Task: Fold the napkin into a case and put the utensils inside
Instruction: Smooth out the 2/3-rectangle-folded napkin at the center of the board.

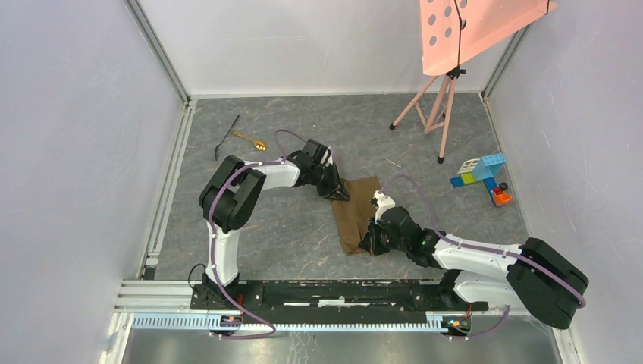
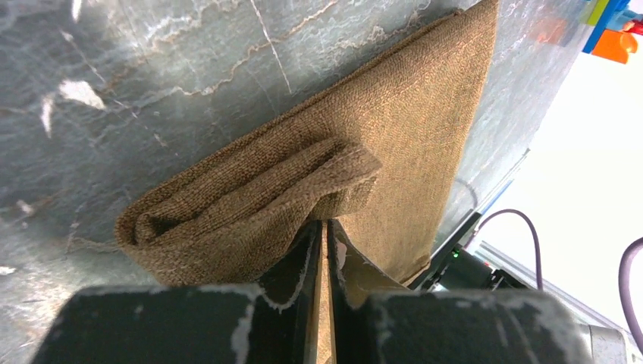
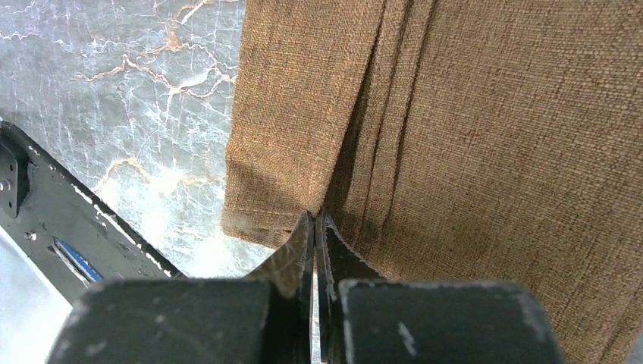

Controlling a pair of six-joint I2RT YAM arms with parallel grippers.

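Observation:
The brown napkin [image 1: 358,214] lies folded into a narrow oblong in the middle of the grey table. My left gripper [image 1: 343,195] is at its far left corner, shut on a bunched layer of the napkin [image 2: 409,129], with cloth showing between the jaws [image 2: 324,222]. My right gripper [image 1: 371,240] is at the near right edge, shut, its tips [image 3: 315,214] touching a fold line of the napkin [image 3: 485,136]. No cloth shows between its jaws. The gold spoon [image 1: 254,142] and the thin black utensil [image 1: 226,136] lie together at the far left, away from both grippers.
Coloured toy blocks [image 1: 481,176] sit at the right. A pink perforated board on a tripod stand [image 1: 438,106] is at the back right. White walls enclose the table; an aluminium rail [image 1: 168,174] runs along the left edge and the black base bar [image 1: 326,292] along the front.

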